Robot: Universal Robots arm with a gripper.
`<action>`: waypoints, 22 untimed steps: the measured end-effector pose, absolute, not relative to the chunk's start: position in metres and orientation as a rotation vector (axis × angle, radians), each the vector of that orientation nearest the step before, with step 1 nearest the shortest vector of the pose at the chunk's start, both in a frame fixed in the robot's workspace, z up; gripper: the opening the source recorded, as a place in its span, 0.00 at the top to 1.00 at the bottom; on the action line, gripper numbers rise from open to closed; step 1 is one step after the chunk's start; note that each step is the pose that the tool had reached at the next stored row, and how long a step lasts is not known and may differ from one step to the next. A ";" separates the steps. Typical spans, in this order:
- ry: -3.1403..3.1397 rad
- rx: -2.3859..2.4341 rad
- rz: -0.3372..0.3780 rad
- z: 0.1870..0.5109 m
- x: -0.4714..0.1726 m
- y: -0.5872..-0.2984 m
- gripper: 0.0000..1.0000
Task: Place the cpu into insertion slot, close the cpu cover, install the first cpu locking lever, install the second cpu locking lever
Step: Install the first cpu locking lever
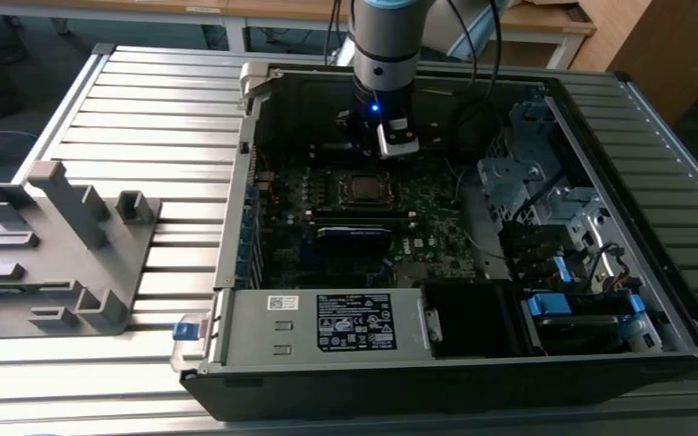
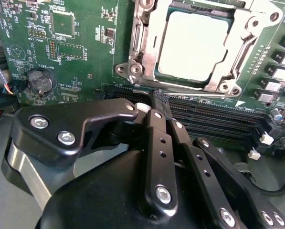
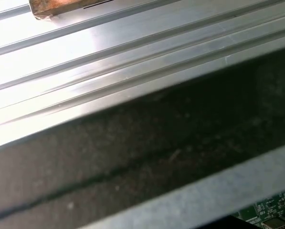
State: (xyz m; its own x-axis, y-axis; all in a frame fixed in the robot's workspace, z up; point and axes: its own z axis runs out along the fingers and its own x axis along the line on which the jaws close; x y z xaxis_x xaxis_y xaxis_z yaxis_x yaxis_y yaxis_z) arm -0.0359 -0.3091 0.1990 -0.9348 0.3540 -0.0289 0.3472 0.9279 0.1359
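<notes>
Gripper point(image 2: 144, 107): mine, black. Its links fold in to one spot with the tips together and nothing between them. In the exterior view point(image 1: 395, 145) it hangs inside the computer case, low over the far part of the board.
Under my tips: the long black memory slots point(image 2: 214, 119), just beside the socket's near edge.
Chip point(image 2: 192, 45): lying flat in the socket, its pale grey top showing through the cover's window. In the exterior view point(image 1: 362, 188) it sits near the middle of the board.
Cover point(image 2: 149, 47): the silvery frame is folded down flat around the chip.
Lever point(image 2: 199, 94): a thin rod lies along the socket edge nearest my gripper. I cannot tell whether it is hooked down.
Board point(image 2: 85, 47): green, with a coin battery point(image 2: 39, 81) toward one edge, well apart from the socket.
Case point(image 1: 252, 182): open-sided, lying on the table with a labelled power box point(image 1: 324, 322) at its near edge.
Table point(image 1: 167, 118): grooved metal. A grey holder point(image 1: 58, 245) stands at the exterior view's left edge.
</notes>
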 end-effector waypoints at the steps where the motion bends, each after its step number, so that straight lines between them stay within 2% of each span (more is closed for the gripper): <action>1: 3.032 0.552 0.199 0.199 -0.036 -0.309 0.89; 22: 3.032 0.547 0.166 0.198 -0.036 -0.311 0.89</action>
